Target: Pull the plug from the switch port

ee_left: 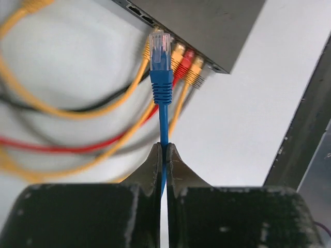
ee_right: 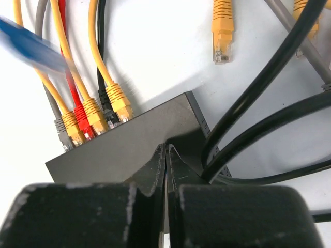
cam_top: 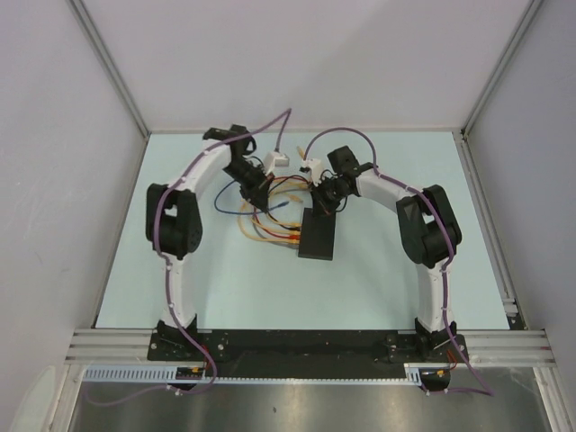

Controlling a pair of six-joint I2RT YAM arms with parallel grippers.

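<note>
Left gripper [ee_left: 164,150] is clenching the blue cable [ee_left: 164,119], pinching the cord well below the boot, not the boot itself. The blue plug [ee_left: 160,44] is standing upright above the fingers, its clear tip showing whole against the port edge of the switch [ee_left: 207,20]; it is looking unseated, though this view alone is not settling that.

Right gripper [ee_right: 165,152] is clamped shut on nothing, tips sitting on the near top face of the switch, apparently pinning it to the table [ee_right: 155,46]. In that view a blue blur is crossing the upper left corner, well apart from the ports.

Doing the step well, as I am judging it:
- drawing the plug straight back along the port axis, no sideways swing
- pressing the box down so it is not sliding with the pull
- watching for the cord slipping through the fingers, since the grip is on cable only
- steering clear of neighbouring leads, which are lying just beside the blue one

Counts, near to far:
- 2 grippers
- 1 switch
- 1 blue plug
- seated plugs [ee_right: 95,113]: 6 showing, being 3 yellow, 1 red, 1 black, 1 grey
- black cords [ee_right: 258,103]: 2 thick runs beside the box; whether 1 cord is looping, cannot tell
- loose yellow plugs [ee_right: 222,31]: 2, lying on the table beyond the switch
</note>
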